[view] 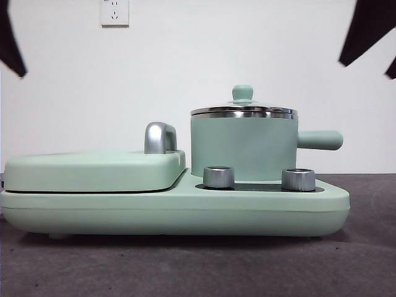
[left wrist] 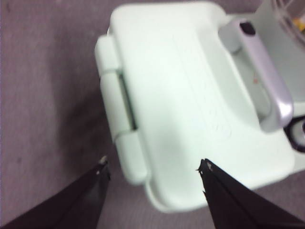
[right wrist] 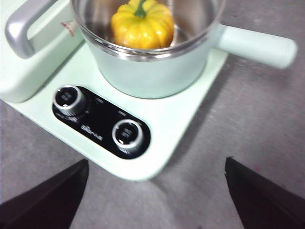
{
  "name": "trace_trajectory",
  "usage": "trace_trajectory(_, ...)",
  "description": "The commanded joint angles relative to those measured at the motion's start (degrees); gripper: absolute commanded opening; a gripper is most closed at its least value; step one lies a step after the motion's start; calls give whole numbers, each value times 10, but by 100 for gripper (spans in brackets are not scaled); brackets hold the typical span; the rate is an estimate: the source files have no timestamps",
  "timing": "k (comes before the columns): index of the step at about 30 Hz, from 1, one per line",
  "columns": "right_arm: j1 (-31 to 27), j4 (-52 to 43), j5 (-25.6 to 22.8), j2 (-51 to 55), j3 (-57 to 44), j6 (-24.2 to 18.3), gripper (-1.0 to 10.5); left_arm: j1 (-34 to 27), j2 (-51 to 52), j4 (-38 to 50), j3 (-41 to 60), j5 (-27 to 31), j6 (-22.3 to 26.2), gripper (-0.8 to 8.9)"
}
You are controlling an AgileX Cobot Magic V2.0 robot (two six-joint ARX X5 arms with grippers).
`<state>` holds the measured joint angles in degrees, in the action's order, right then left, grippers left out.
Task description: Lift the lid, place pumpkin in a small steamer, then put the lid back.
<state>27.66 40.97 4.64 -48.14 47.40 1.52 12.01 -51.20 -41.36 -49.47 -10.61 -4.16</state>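
The lid (view: 242, 112), clear glass with a steel rim and a mint-green knob, sits closed on the small steamer (view: 242, 151), a mint-green pot with a stubby side handle. In the right wrist view the yellow-orange pumpkin (right wrist: 142, 25) stands upright inside the steamer (right wrist: 152, 71), green stem up. My right gripper (right wrist: 156, 162) is open and empty, hovering high above the front of the control panel. My left gripper (left wrist: 152, 164) is open and empty, high above the outer edge of the flat griddle cover (left wrist: 190, 95).
The steamer stands on a mint-green cooker base (view: 173, 213) with two steel dials (view: 218, 177). The griddle cover (view: 93, 170) with its chrome handle (view: 159, 137) fills the base's left half. Black arm tips (view: 12, 43) show at both top corners. Grey cloth covers the table.
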Motion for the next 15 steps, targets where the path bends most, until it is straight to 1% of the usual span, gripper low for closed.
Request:
trace_trajectory(1,3,-29,16,-24,3,6,441,-6,19,-16,8,1,-7,303)
trace_trajectory(4,3,-60,31,-43,3,9,441,-8,38,-37,17,1,-7,303)
trace_trajectory(7,3,-82,33,-57,3,11,441,-8,49,-50,20,1,-7,303)
trace_trajectory(15,3,-75,33,-57,3,10,441,-7,51,-58,20,1,-13,307)
